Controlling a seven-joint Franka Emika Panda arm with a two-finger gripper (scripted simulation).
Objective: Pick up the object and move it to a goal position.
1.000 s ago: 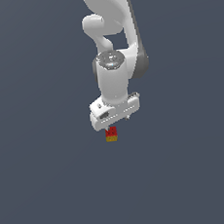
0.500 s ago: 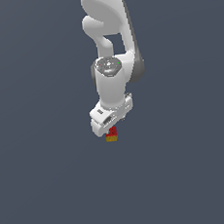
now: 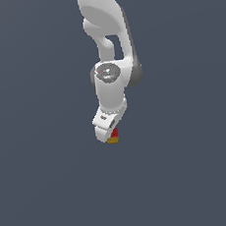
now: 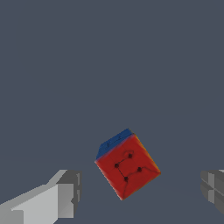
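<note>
In the exterior view the white gripper (image 3: 108, 131) hangs low over the grey floor (image 3: 191, 176), with the cube (image 3: 113, 136) peeking out just beneath it, red above a yellow-orange edge; whether they touch cannot be told there. In the wrist view the fingers (image 4: 65, 192) are spread wide, gripping nothing; the cube sits between them, well apart from each, turned at an angle to them; a sound grasp likely wants the wrist turned until the pads face two flat sides, centred before closing.
</note>
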